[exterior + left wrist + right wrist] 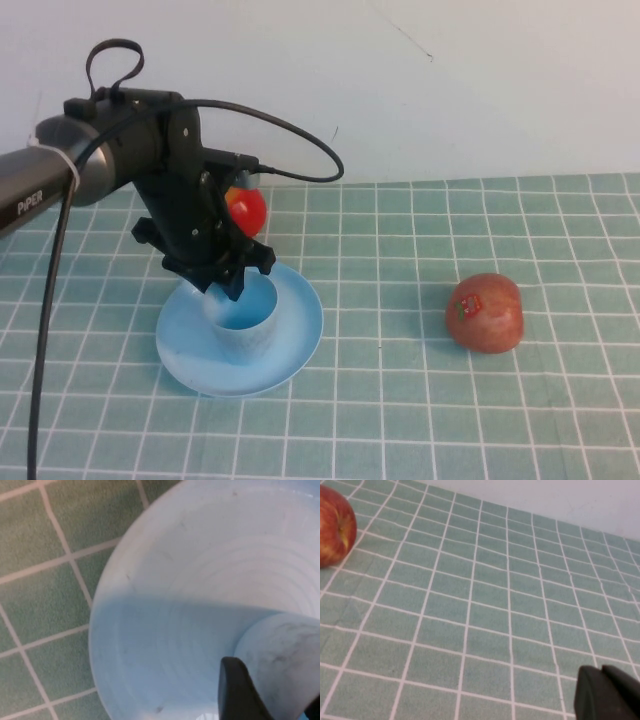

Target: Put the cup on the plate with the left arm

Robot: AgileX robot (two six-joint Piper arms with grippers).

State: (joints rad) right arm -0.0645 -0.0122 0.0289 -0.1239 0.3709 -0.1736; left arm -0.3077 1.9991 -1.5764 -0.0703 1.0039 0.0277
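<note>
The light blue cup [245, 325] stands upright on the light blue plate [300, 335] at the left of the table. My left gripper [240, 272] reaches down onto the cup's rim from behind, its fingers partly open at the cup's wall. In the left wrist view one black finger [240, 690] presses on the scuffed cup wall [285, 650], with the plate [165, 630] under it. My right gripper [602, 690] is out of the high view; its wrist view shows the two fingertips together above bare cloth.
A red apple with a sticker [485, 312] lies to the right of the plate. A second red fruit [246, 207] sits just behind the left arm. An apple [332, 527] shows in the right wrist view. A green checked cloth [420, 420] covers the table.
</note>
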